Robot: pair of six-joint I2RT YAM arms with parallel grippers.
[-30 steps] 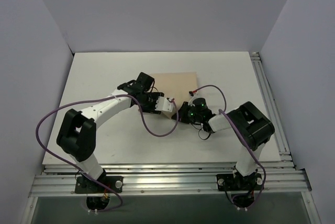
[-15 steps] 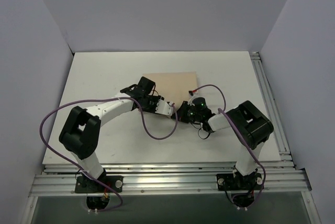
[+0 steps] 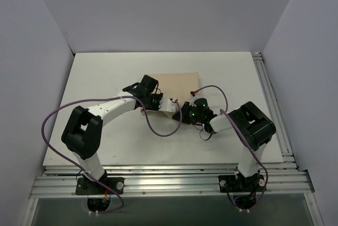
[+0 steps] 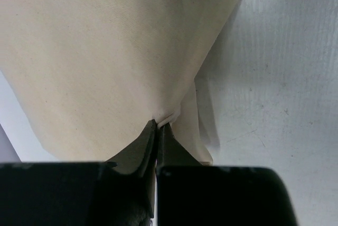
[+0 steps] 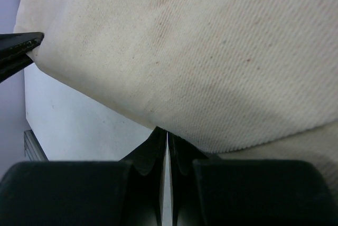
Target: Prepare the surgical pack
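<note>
While the white table [image 3: 105, 78] takes up most of the overhead view, the thing that matters is the tan cloth sheet [image 3: 177, 83], which lies flat a bit right of the table's centre with its near edge lifted where both arms meet. The left arm [image 3: 108, 110] reaches in from the left and the right arm [image 3: 248, 125] folds in low from the right, so the two wrists end up just beside each other at the cloth's near edge. In the left wrist view the cloth sheet [image 4: 100, 52] hangs like a tent over the table [image 4: 280, 78], and the left gripper [image 4: 157, 126] has its jaws pressed together on a little fold at the sheet's corner, a sliver of pale fabric peeking out between the tips. Same deal on the other side: in the right wrist view the right gripper [image 5: 167, 132] has its jaws squeezed almost flush on the lower edge of the cloth sheet [image 5: 200, 46], which fills the frame above it. At the far left of that view you can see the left gripper's dark tips [image 5: 21, 46] nipping the corner. No tray, forceps or gauze are visible, only cloth.
</note>
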